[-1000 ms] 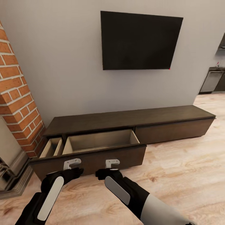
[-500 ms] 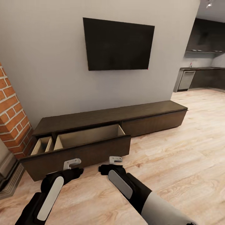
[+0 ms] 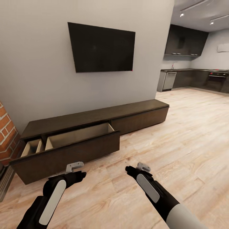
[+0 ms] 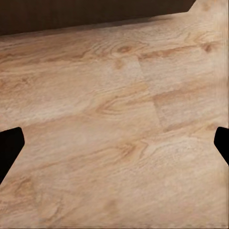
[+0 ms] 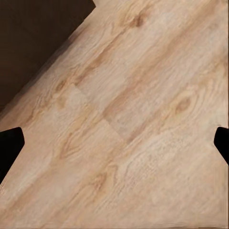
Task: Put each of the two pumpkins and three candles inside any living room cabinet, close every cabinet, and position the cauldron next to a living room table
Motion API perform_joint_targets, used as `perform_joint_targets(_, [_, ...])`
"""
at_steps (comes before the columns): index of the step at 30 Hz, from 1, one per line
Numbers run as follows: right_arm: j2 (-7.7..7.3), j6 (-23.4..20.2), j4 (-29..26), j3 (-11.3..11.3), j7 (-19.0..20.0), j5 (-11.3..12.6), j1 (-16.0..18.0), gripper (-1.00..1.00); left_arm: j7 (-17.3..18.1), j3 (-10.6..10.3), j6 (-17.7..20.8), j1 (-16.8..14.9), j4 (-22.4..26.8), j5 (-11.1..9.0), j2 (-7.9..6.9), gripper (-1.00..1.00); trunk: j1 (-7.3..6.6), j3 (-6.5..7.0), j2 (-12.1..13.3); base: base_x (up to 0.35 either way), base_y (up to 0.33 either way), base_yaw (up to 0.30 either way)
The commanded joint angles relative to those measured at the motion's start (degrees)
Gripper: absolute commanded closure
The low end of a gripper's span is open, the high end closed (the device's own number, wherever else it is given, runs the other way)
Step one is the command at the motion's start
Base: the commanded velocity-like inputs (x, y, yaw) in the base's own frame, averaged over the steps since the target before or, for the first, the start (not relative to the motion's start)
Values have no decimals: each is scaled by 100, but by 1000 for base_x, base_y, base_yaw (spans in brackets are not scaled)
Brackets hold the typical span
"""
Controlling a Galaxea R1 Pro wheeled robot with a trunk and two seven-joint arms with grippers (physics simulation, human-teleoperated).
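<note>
From the head view, the cabinet [image 3: 95, 122] runs low along the grey wall under a dark wall screen [image 3: 101, 47], its pull-out front [image 3: 68, 152] drawn open on a pale inside with nothing in it, while the left gripper [image 3: 75, 166] and right gripper [image 3: 142, 166] hang over the wood floor [image 3: 178, 136] holding nothing. In the left wrist view the fingertips [image 4: 9, 148] sit at opposite edges — spread wide — above floor planks, the cabinet's dark base [image 4: 86, 14] just beyond. The right wrist view shows its fingertips [image 5: 10, 143] spread the same way over the floor, a dark cabinet face [image 5: 33, 38] at one corner.
</note>
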State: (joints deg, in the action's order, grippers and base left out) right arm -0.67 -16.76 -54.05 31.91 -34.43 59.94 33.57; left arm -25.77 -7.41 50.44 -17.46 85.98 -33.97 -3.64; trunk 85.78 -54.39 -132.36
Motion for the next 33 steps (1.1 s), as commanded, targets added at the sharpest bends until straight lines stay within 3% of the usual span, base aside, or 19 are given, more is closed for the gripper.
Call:
perform_joint_targets(1, [-121, 147, 28, 16, 86, 37, -74, -100, -60, -17, 9, -3, 4, -58, -5, -100, -4, -8, -3, -299, 0, -224])
perform_joint_targets(4, [-374, 353, 143, 8, 399, 58, -192, -100, -60, -109, 9, -3, 6, -54, -5, -100, -4, -21, -3, -296, 0, -222])
perform_joint_targets(7, [-490, 441, 358, 2, 711, 143, -238, -100, -60, -268, 9, -3, 6, -50, -5, -100, -4, -37, -3, -282, 0, -226])
perform_joint_targets(13, [-529, 491, 676, -2, 860, 427, -253, -100, -60, -336, 9, -3, 7, -51, -5, -100, -4, -63, -3, -197, 0, -245])
perform_joint_targets(18, [-530, 823, 947, -15, 887, 473, -254, -100, -60, -341, 9, -3, 7, -50, -7, -100, -4, -81, -3, -26, 0, -257])
perform_joint_targets(27, [-530, 966, 1122, -22, 884, 489, -254, -100, -60, -334, 9, -3, 7, -50, -11, -100, -4, -112, -3, -2, 0, -258])
perform_joint_targets(33, [-530, 987, 1237, -27, 888, 724, -254, -100, -60, -350, 9, -3, 7, -49, -21, -100, -4, -132, -3, 71, 0, -258])
